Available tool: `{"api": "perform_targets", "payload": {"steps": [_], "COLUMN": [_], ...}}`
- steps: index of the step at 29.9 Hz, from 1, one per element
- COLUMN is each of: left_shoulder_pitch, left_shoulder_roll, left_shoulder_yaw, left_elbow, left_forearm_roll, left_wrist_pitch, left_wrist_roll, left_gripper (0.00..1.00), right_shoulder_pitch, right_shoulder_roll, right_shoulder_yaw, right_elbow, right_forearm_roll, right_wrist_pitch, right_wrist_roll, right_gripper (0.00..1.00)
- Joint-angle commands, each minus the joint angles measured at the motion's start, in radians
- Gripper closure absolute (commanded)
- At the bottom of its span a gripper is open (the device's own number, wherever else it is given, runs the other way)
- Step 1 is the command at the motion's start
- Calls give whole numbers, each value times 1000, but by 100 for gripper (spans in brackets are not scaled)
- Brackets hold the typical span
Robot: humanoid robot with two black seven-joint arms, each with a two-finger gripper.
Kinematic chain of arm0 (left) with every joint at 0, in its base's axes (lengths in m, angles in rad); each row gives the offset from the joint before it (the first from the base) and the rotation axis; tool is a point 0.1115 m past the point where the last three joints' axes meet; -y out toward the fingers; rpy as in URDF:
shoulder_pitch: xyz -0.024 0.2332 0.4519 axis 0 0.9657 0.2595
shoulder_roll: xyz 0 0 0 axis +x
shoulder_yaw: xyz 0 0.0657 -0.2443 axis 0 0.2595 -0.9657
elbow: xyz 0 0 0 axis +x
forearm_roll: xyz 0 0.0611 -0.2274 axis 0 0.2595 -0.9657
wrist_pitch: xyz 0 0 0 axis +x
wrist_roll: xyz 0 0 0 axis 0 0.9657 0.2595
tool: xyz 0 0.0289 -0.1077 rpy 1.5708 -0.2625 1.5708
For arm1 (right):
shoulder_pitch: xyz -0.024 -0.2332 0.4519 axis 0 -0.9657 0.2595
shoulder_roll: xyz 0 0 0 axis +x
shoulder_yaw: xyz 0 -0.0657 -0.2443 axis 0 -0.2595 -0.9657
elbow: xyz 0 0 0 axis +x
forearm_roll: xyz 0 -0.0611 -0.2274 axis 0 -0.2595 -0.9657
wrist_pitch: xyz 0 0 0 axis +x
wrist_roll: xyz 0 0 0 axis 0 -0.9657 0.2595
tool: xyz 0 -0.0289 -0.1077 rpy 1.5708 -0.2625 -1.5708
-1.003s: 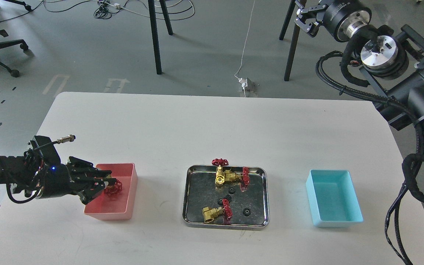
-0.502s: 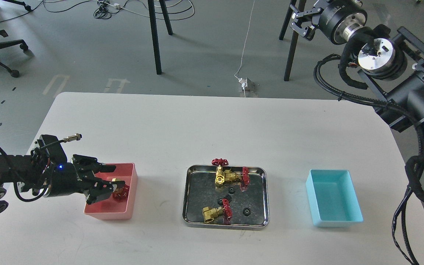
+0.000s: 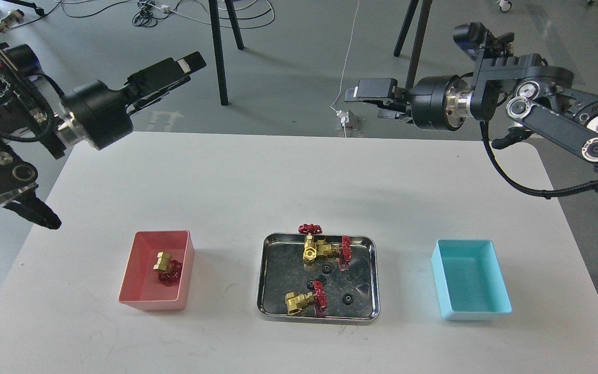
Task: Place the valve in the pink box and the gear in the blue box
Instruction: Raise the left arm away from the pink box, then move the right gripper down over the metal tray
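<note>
One valve (image 3: 166, 265) lies inside the pink box (image 3: 143, 301) at the left, brass body up and red handwheel beneath. Three more valves are in the steel tray (image 3: 367, 275): two at its far end (image 3: 313, 246), one at its near end (image 3: 303, 301). Three black gears lie in the tray, one (image 3: 348, 298) at the near right and two near the middle. The blue box (image 3: 473, 311) at the right is empty. My left gripper (image 3: 182, 72) is raised high over the table's far left, open and empty. My right gripper (image 3: 369, 101) hovers beyond the far edge, open and empty.
The white table (image 3: 288, 176) carries the pink box, tray and blue box in a row near the front. Table legs, cables and an office chair stand on the grey floor beyond the far edge.
My left gripper let go of the valve in the pink box and rose up and back to the far left. My right arm swung left and lower, toward the table's far edge.
</note>
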Motion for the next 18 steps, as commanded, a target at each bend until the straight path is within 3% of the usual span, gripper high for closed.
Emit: {"api": "perform_targets", "payload": {"steps": [1,5,9,15,18], "left_shoulder_pitch": [103,169,195,201,201], "left_shoulder_roll": [-147,-270,-336,-377,-402], "left_shoulder_yaw": [-189,-326,-359,-359,-360], "left_elbow": [-9,-10,-9,-3,0], "left_forearm_roll": [-68,-80,-120,-121,-120], "left_wrist_pitch": [-6,-20,-20,-20,-18], "left_wrist_roll": [0,0,0,0,0], "left_gripper": [11,11,11,9,9], "right_shoulder_pitch": [1,10,6,-39,-83], "right_shoulder_roll": [-10,-1,-9,-15,3], "right_shoulder_yaw": [-62,-229,-343,-394,-392], "right_elbow": [177,300,324,316,296], "right_forearm_roll": [-272,-513,-648,-702,-742], "right_wrist_pitch": [1,1,1,1,1], "right_wrist_roll": [10,79,130,145,145], "right_gripper": [0,0,0,2,11]}}
